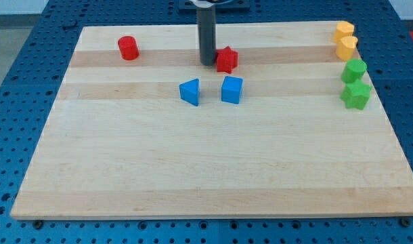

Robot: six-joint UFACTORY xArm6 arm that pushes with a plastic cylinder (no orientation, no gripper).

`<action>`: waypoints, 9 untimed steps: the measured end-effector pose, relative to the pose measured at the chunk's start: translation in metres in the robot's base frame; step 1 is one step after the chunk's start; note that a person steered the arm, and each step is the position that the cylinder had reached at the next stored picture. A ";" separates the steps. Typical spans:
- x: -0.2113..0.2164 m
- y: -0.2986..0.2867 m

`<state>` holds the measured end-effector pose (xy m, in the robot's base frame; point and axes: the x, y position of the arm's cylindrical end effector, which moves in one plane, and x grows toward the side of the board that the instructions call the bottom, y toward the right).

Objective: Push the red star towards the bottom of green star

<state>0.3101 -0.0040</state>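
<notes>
Camera view: tip set on the red star's left, ready for a rightward push

Camera view shows my tip (208,63) down on the wooden board (193,176), touching or just short of the left edge of the red star (227,59). I carry no jaws at all, only the bare rod, so nothing is clasped; the star lies loose on the board. That star sits near the view's top, a little right of centre. The green star (356,95) lies far off at the view's right edge, with another green block (354,70) just above it and two yellow blocks (344,39) stacked further up that edge.

Standing on the star's left makes sense, I judge, because the goal lies to the right and somewhat lower: pushing from this side drives the star across. To end below the green star, the push probably needs a downward slant too.

A blue triangle (189,91) and blue cube (231,89) sit just below the red star, and a slanted path may clip the cube. A red cylinder (128,48) rests well apart at upper left, out of the way
</notes>
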 end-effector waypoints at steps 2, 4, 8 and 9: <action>0.012 0.070; 0.028 0.124; -0.012 0.176; -0.002 0.175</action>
<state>0.3084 0.1709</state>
